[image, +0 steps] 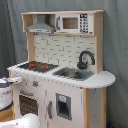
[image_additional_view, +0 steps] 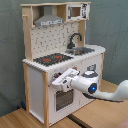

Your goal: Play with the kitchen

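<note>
Pincer (image_additional_view: 56,83) right up against the front of the tall white and light-wood toy kitchen (image_additional_view: 37,82), just by the oven door (image_additional_view: 63,98). Cannot tell if spread or pinching. Stovetop, sink and microwave above. Door looks shut; play seems just begun.

Painted wood, pale timber and a few shiny parts

The tall white and light-wood toy kitchen (image: 60,70) has matt painted panels and smooth pale wooden edges; its curved black faucet (image: 85,59) looks glossy, the grey sink basin (image: 74,74) metallic, the white robot arm (image_additional_view: 92,86) smooth plastic, the brown wooden floor (image_additional_view: 25,119) matt.
</note>
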